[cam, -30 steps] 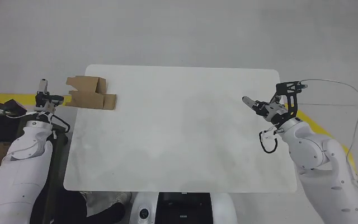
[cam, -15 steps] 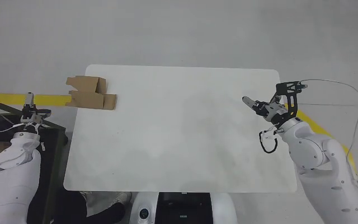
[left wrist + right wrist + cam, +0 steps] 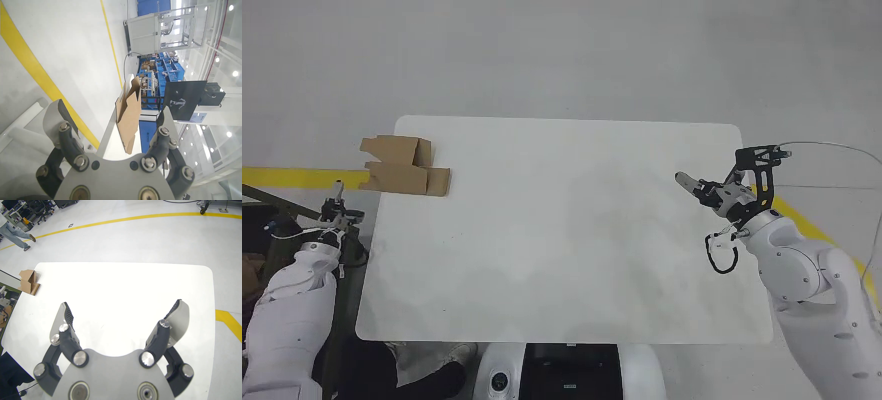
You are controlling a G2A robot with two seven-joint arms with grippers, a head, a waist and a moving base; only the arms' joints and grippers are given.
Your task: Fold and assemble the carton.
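Top view: carton (image 3: 400, 170) near left gripper (image 3: 338, 190), yet apart.

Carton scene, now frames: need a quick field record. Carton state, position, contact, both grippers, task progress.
carton: brown cardboard, partly folded, flaps loose, not assembled
position: far left corner of the white table, overhanging its left edge
contact: none, both grippers apart from it
left gripper: open, empty, off the table's left side, nearer the robot than the carton, pointed toward it
right gripper: open, empty, over the table's right edge, far from the carton
progress: folding not yet begun
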